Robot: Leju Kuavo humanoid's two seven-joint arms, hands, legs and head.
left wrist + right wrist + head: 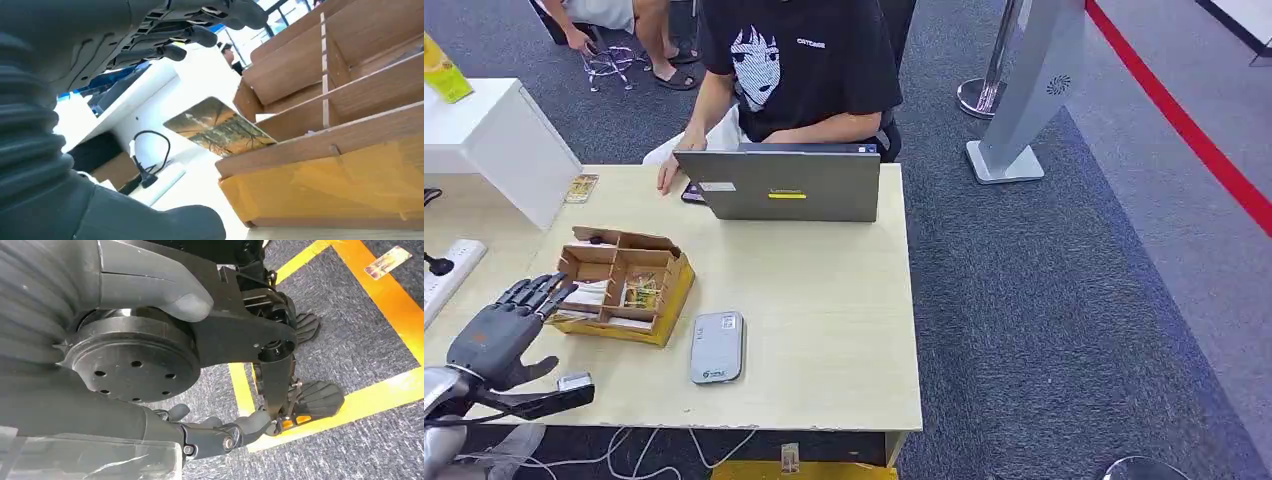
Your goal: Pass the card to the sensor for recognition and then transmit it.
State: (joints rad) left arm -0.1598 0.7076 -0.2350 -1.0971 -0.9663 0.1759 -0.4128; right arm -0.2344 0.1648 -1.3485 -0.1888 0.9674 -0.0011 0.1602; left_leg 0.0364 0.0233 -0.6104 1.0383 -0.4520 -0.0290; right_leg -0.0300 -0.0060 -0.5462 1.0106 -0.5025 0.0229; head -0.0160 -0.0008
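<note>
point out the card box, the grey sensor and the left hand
card box (662, 290), head view, on its yellow right side wall
grey sensor (717, 347), head view, on the middle of its top face
left hand (499, 335), head view, on the back of the hand

Light wooden table (824, 300) stood on grey speckled carpet (1064, 300). White cabinet (494, 135) sat at far left. Red stripe (1194, 130) crossed floor; yellow tape (380, 305) marked carpet.

Bare tabletop (824, 300) between box (624, 285) (left hand (499, 335) beside) and laptop (789, 185).
</note>
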